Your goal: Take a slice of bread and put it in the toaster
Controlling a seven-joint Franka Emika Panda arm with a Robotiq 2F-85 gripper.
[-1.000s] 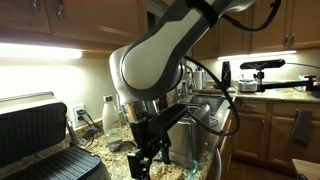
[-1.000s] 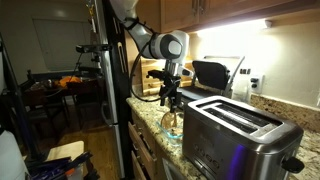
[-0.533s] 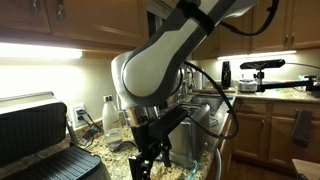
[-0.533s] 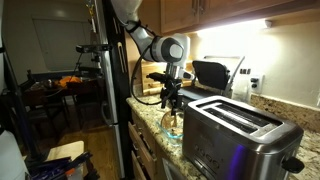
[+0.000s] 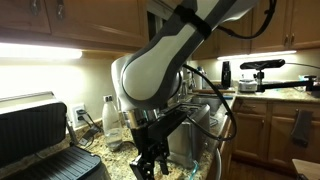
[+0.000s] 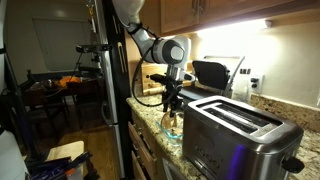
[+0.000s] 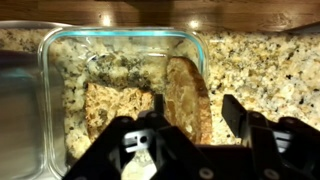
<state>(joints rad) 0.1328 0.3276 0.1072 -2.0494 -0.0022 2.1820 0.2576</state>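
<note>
In the wrist view a clear glass container [image 7: 120, 40] on the granite counter holds tan-brown bread. One slice of bread [image 7: 186, 92] stands on edge. Another slice [image 7: 112, 105] lies flat to its left. My gripper [image 7: 196, 112] is open just above the container, with one finger on each side of the upright slice and not touching it. The shiny steel toaster [image 6: 240, 128] stands near the camera in an exterior view, with its side at the left edge of the wrist view [image 7: 18, 100]. The gripper also shows in both exterior views [image 5: 150, 160] [image 6: 172, 100].
A black-and-grey press grill [image 5: 40, 130] stands open on the counter and also shows in an exterior view [image 6: 210, 72]. A clear bottle [image 5: 111, 115] stands by the wall. A camera on a stand [image 5: 262, 68] is beyond the counter. Cabinets hang overhead.
The gripper has come down slightly toward the glass container, staying open over the upright slice. Nothing else has moved.
</note>
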